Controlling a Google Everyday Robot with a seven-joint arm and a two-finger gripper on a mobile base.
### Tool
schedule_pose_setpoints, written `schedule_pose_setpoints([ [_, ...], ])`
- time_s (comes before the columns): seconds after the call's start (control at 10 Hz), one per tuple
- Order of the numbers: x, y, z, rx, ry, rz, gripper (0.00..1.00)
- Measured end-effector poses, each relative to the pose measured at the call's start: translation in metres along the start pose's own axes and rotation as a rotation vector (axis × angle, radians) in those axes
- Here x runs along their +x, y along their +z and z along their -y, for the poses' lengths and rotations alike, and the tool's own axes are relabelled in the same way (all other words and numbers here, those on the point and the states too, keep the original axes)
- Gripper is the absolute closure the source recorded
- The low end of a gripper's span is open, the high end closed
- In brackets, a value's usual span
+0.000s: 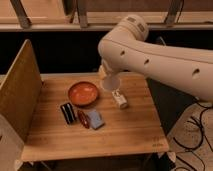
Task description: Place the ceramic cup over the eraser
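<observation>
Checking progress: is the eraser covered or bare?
Bare: the eraser lies uncovered beside the red object; the gripper, shut, hangs right of the orange bowl.

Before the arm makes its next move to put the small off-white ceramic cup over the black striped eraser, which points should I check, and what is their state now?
1. Gripper shut, low over the wooden table, right of the orange-brown bowl: ok.
2. Small off-white ceramic cup truly gripped: cannot tell.
3. Black striped eraser in view, nothing on it: ok.
4. Low straight path to the eraser: not ok; the light-blue block and small dark-red object lie between, so lifting first seems wiser.
5. Room around the eraser for the cup: cannot tell; the dark-red object lies close beside it.
</observation>
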Motion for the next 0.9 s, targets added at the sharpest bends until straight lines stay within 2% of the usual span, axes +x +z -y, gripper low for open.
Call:
schedule_pose_setpoints([
  [0.4,-0.001,-0.001,0.001,-0.001,0.000,0.001,1.00],
  [0.6,-0.001,0.001,0.000,-0.014,0.000,0.006,1.00],
  [0.7,-0.006,0.005,-0.004,-0.035,-0.007,0.019,1.00],
  [0.9,-0.031,0.031,-0.052,-0.165,-0.073,0.065,1.00],
])
